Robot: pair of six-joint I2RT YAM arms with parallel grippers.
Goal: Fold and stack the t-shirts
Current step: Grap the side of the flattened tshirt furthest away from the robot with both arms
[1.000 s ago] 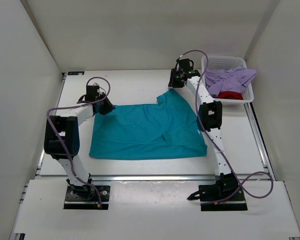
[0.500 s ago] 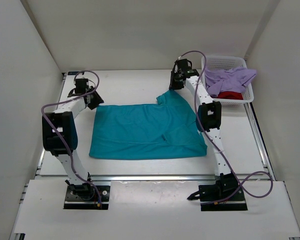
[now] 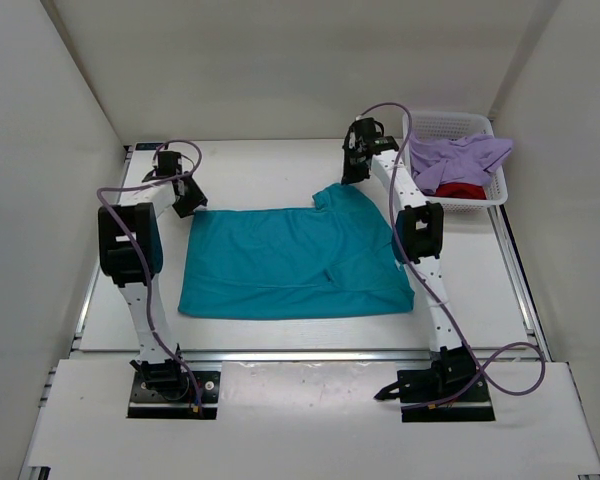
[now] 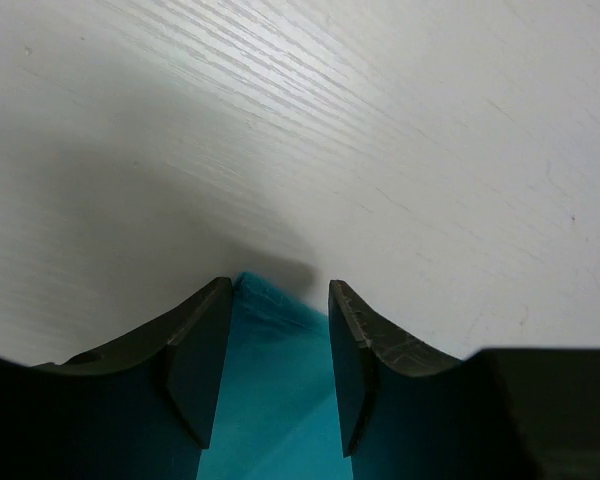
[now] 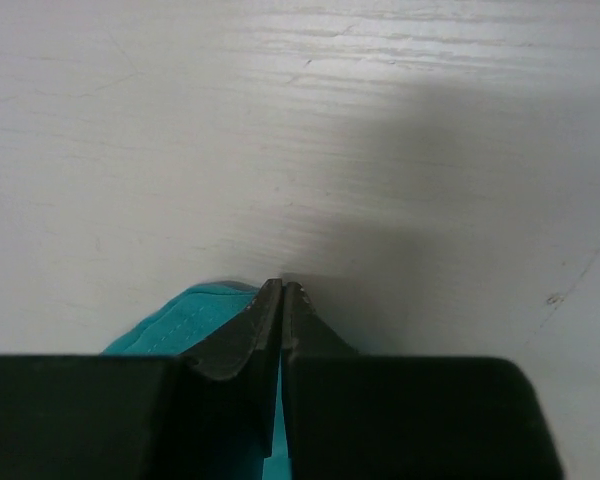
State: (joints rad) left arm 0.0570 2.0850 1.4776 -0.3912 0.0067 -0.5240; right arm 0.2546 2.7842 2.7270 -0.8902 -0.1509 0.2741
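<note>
A teal t-shirt (image 3: 295, 262) lies spread flat in the middle of the table. My left gripper (image 3: 191, 206) is at its far left corner. In the left wrist view that gripper (image 4: 278, 290) stands open, with the teal corner (image 4: 275, 380) lying loose between the fingers. My right gripper (image 3: 351, 177) is down at the far right sleeve. The right wrist view shows it (image 5: 283, 288) shut on the hem of the teal t-shirt (image 5: 180, 320). A lavender t-shirt (image 3: 465, 155) and a red t-shirt (image 3: 462, 190) lie in the basket.
A white lattice basket (image 3: 420, 122) stands at the back right, close to my right arm. White walls close in the table on the left, back and right. Purple cables loop off both arms.
My left gripper has pulled back toward the far left and its jaws have widened, leaving the shirt corner flat. The right gripper's jaws have closed at the sleeve. The shirt has not shifted.
</note>
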